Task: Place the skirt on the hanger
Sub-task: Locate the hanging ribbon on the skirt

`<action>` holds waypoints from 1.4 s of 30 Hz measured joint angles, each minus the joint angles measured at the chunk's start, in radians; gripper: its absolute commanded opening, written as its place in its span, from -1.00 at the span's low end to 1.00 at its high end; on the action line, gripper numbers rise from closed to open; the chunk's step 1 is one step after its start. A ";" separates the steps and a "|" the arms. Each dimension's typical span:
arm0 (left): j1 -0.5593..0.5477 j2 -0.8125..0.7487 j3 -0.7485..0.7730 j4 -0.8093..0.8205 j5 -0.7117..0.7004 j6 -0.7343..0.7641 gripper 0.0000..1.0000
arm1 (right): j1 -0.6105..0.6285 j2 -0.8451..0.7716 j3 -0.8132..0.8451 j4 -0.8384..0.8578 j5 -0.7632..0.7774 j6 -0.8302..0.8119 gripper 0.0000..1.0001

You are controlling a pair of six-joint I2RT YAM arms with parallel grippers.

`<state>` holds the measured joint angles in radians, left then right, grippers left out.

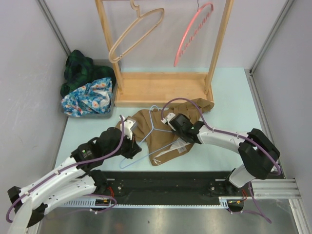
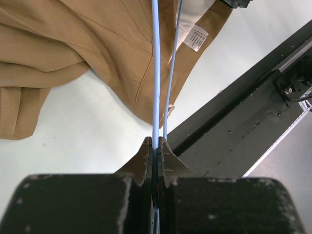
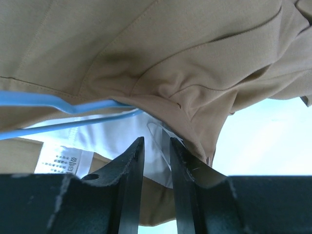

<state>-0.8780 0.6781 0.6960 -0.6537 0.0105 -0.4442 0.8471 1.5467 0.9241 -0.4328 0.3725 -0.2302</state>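
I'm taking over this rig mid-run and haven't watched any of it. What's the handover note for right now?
Left gripper: shut on the blue hanger wire.
Right gripper: jaws nearly together at the white lining of the skirt; whether it grips is unclear.
Things: skirt lies crumpled on the table in front of the wooden rack, hanger across it.
Done: one hanger end appears tucked under the waist fabric.
Left: work the other end in, which lies outside the skirt.
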 measured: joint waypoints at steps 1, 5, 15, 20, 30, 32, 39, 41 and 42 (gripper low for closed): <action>0.000 0.001 0.001 0.000 -0.002 0.000 -1.00 | 0.000 0.000 -0.004 0.002 0.008 0.000 -0.35; 0.000 0.003 0.002 0.000 -0.002 0.000 -0.99 | 0.001 0.019 -0.015 0.017 0.049 0.000 -0.45; -0.001 -0.003 0.002 -0.005 -0.002 0.000 -1.00 | -0.004 0.060 -0.015 0.034 0.122 0.031 -0.90; -0.001 -0.012 0.002 -0.005 0.002 0.001 -1.00 | -0.016 -0.055 -0.015 0.023 0.117 0.067 -0.76; -0.001 -0.011 0.004 -0.008 0.005 0.001 -1.00 | -0.054 -0.164 -0.015 0.009 0.080 0.107 -0.43; -0.001 -0.011 0.004 -0.008 0.010 0.001 -1.00 | -0.056 -0.155 -0.015 0.006 0.066 0.106 -0.49; -0.001 -0.017 0.007 -0.007 0.026 0.001 -1.00 | -0.057 -0.117 -0.015 -0.004 0.040 0.114 -0.78; -0.001 -0.029 0.007 -0.004 0.043 0.001 -1.00 | -0.057 -0.116 -0.015 -0.005 0.040 0.122 -0.73; -0.002 -0.036 0.007 0.000 0.053 0.001 -1.00 | -0.057 -0.116 -0.015 -0.005 0.042 0.126 -0.68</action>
<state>-0.8795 0.6422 0.7033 -0.6540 0.0631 -0.4435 0.7898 1.4303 0.9092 -0.4377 0.4149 -0.1047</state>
